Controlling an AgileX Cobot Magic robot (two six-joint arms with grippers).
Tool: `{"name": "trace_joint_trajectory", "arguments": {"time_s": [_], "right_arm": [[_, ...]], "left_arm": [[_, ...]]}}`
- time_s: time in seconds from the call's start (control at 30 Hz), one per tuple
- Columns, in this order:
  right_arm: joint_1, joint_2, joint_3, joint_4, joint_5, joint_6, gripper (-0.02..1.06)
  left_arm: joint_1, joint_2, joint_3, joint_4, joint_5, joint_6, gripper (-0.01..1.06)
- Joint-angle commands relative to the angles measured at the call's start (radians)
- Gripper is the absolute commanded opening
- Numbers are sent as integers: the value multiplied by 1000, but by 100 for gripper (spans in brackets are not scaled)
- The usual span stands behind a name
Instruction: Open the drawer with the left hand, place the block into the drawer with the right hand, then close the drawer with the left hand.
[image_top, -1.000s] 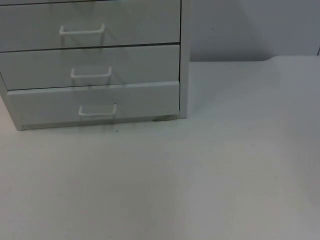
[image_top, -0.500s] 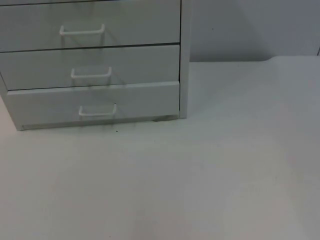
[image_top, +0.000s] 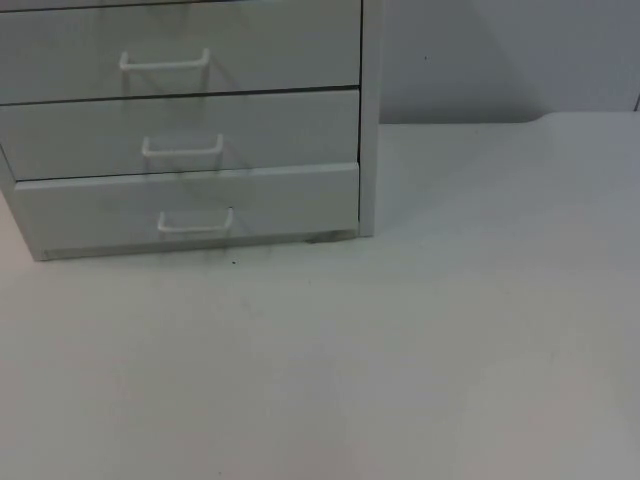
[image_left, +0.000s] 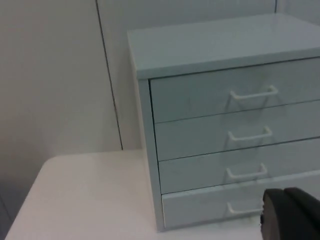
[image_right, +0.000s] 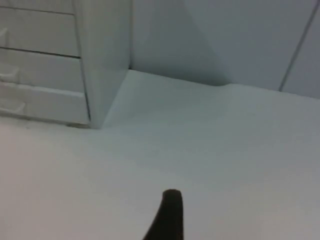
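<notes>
Against the grey partition wall (image_top: 480, 50) sits a white drawer cabinet (image_top: 190, 130), long handles horizontal, all drawers shut; left gripper (image_left: 292, 215) is shut and right gripper (image_right: 170, 215) width can't be told.

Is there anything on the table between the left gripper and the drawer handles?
Nothing visible. In the left wrist view the left gripper sits well away from the cabinet, with its handles facing it unobstructed. The table before the drawers is bare.
</notes>
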Motion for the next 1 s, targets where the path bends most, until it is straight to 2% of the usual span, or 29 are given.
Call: {"name": "trace_joint_trajectory", "arguments": {"time_s": [0.0, 0.07, 0.27, 0.4, 0.7, 0.87, 0.97], "right_arm": [[1, -33, 8, -83, 28, 85, 73], [1, -84, 44, -146, 37, 149, 73], [1, -222, 155, -140, 81, 148, 73], [1, -234, 174, -146, 119, 143, 73], [1, -234, 187, -146, 127, 177, 73], [1, -234, 187, -203, 127, 251, 73], [1, -234, 187, -201, 127, 245, 73]], "left_arm": [[-13, -4, 3, 3, 39, -9, 0], [-14, -4, 31, 0, 75, -25, 0], [-14, -4, 119, 5, 60, -27, 0], [-14, -4, 143, 9, 54, -27, 0], [-14, -4, 175, 20, 60, -27, 0], [-14, -4, 175, 20, 60, -27, 0], [-14, -4, 176, 16, 76, -29, 0]]}}
